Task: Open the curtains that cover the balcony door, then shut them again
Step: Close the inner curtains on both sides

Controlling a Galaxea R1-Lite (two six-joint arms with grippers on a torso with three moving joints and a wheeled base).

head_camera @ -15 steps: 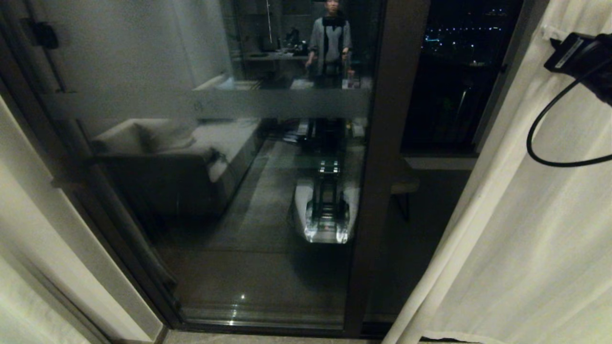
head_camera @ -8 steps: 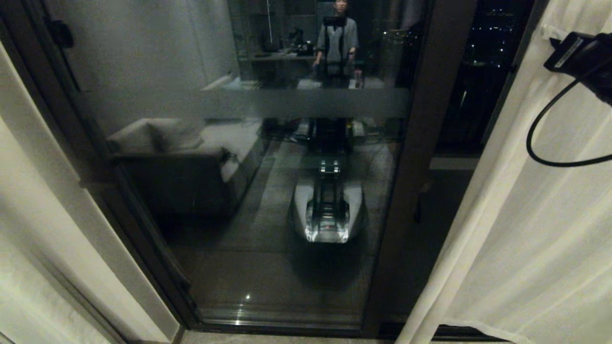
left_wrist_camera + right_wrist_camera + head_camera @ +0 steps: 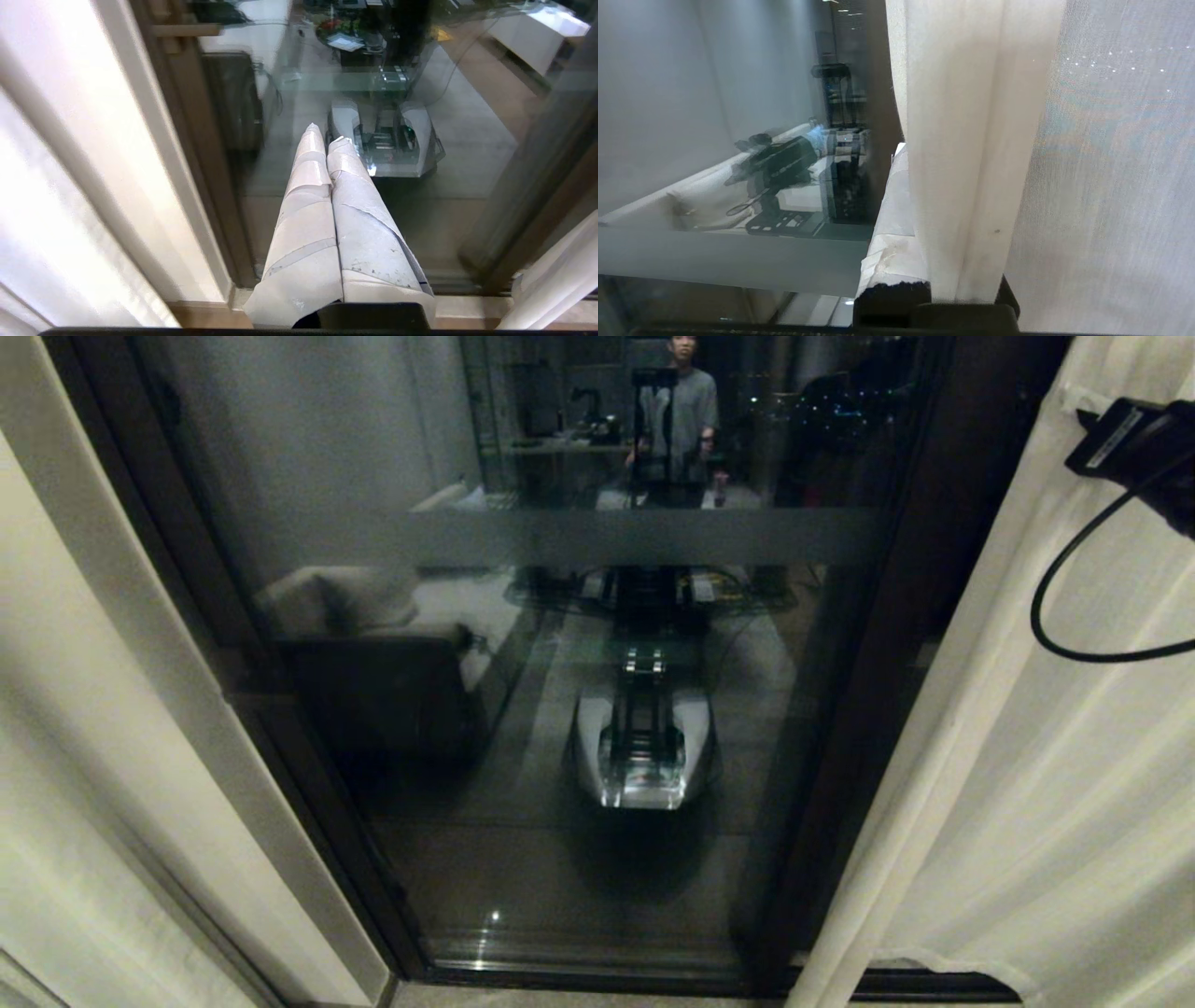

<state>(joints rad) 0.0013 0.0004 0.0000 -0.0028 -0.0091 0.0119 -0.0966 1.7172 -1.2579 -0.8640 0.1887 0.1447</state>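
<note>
The balcony door (image 3: 523,644) fills the middle of the head view, dark glass with a frosted band. Cream curtains hang on both sides: one panel (image 3: 84,775) on the left, another (image 3: 1055,775) on the right. My right arm (image 3: 1134,439) reaches to the right panel's edge from the upper right. In the right wrist view my right gripper (image 3: 945,196) is shut on a thick fold of that curtain (image 3: 971,140), with the sheer layer (image 3: 1111,186) beside it; one taped finger (image 3: 892,219) shows, the other is hidden behind the fabric. My left gripper (image 3: 327,135) is shut and empty, pointing ahead at the door.
The glass reflects my own base (image 3: 644,747), a sofa (image 3: 373,616) and a person (image 3: 686,411) standing far behind. A dark door post (image 3: 868,709) stands just left of the held curtain edge. The door sill (image 3: 597,975) runs along the floor.
The whole scene has slid to the right in the head view, so the camera has moved. The held curtain edge kept its place with my arm and now covers the dark right pane.
</note>
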